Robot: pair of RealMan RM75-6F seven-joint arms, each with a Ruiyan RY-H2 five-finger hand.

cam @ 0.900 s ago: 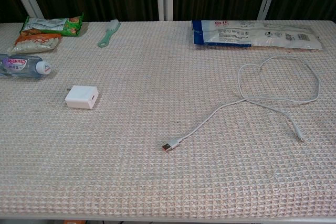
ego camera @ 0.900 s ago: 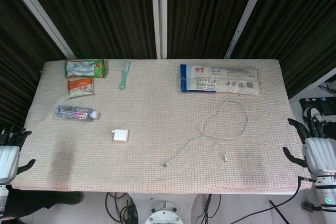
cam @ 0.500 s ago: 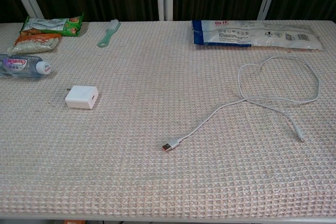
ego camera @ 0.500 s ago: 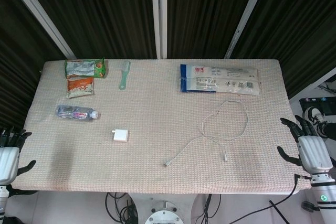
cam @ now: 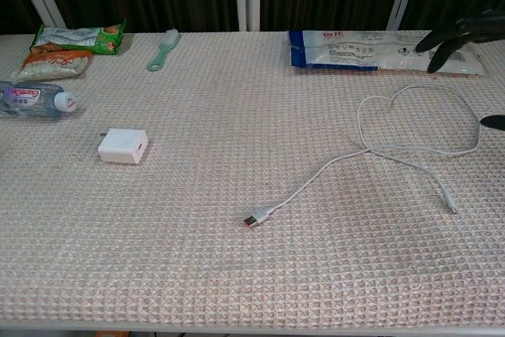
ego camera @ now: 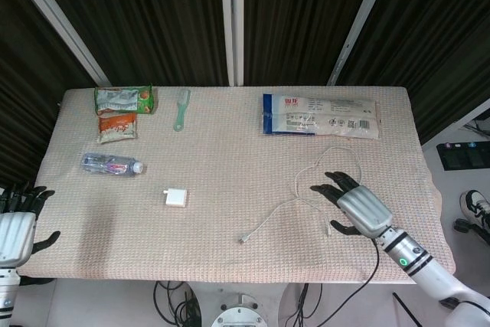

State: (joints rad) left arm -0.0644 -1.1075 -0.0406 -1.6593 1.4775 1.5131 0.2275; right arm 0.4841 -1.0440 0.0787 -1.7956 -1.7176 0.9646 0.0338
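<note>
Your right hand (ego camera: 358, 208) hangs over the table (ego camera: 230, 254) near its right edge, fingers spread and holding nothing, with the fingertips (ego camera: 325, 187) well above the cable (ego camera: 337, 181). In the chest view only dark fingertips of that hand (cam: 461, 31) show at the right border.

The cable lies on the right half of the table: a loop toward the far side, one end with its plug trailing toward the middle of the near edge, the other short end lying well below your right hand.

Your left hand (ego camera: 17, 227) sits off the near left corner of the table, fingers apart and empty (it shows only in the head view).

A white charger (ego camera: 175, 198) lies left of the middle, well apart from the cable's plug. A bottle (ego camera: 112, 164) lies on its side near the left edge. Two snack packs (ego camera: 122, 100) sit in the far left corner, with a green brush (ego camera: 181, 109) just right of them. A long bag (ego camera: 319, 116) lies along the far edge on the right, beyond the cable's loop.
</note>
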